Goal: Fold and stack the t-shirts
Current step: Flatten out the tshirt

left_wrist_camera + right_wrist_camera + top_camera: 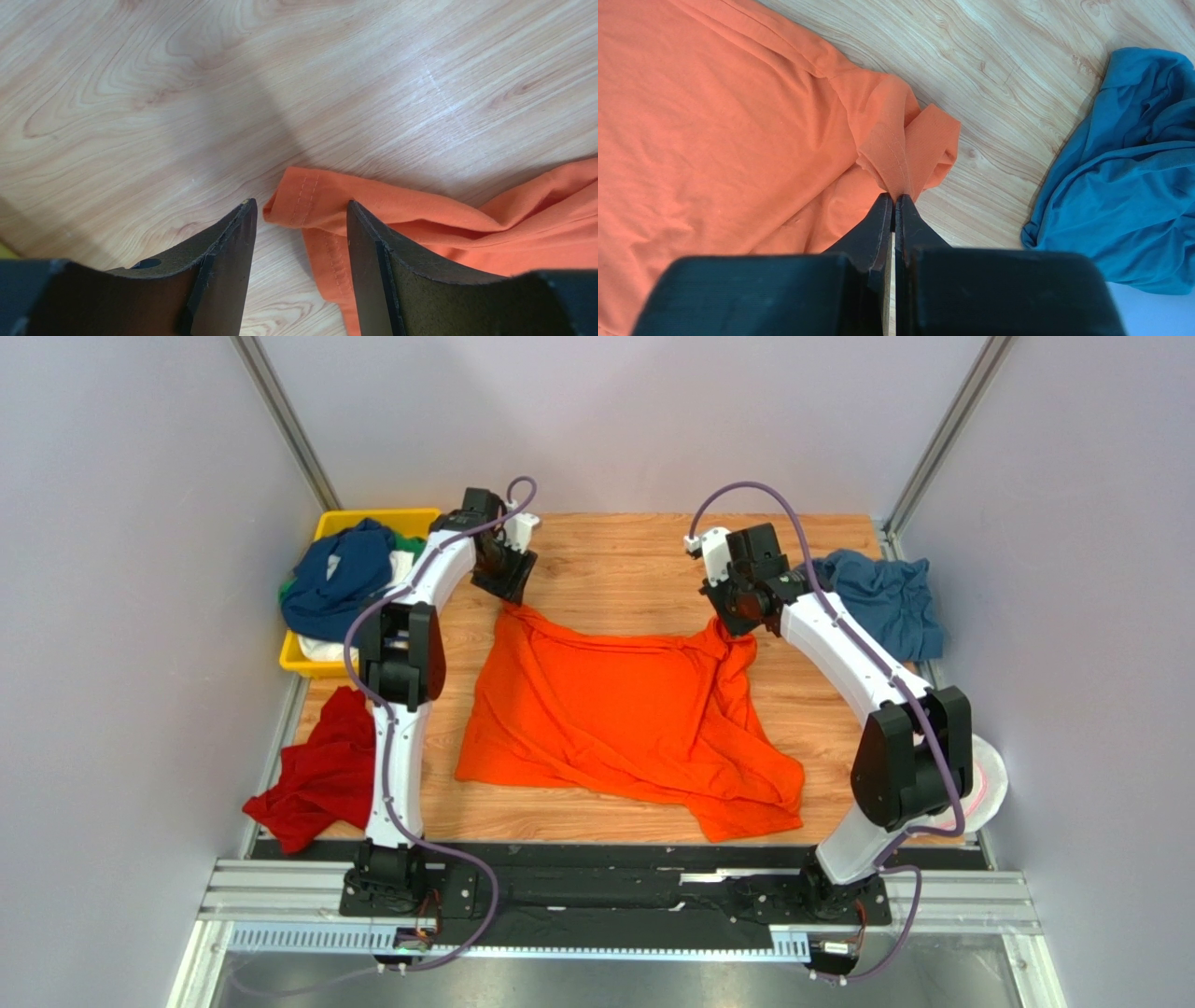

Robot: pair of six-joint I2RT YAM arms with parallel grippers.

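Spreading step: the orange t-shirt (617, 714) lies rumpled mid-way across the table (631, 560), one far corner pinched in the closed right gripper (894, 203), while the left gripper (300, 208), jaws apart, straddles the other hemmed corner, probably needing to clamp it next.

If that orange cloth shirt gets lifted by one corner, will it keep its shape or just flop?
Probably flop: the bright orange cloth t-shirt lies wrinkled and bunches where the right hand pinches it. It looks thin, so likely light. Pushed, it would likely crumple rather than slide across the wooden table.
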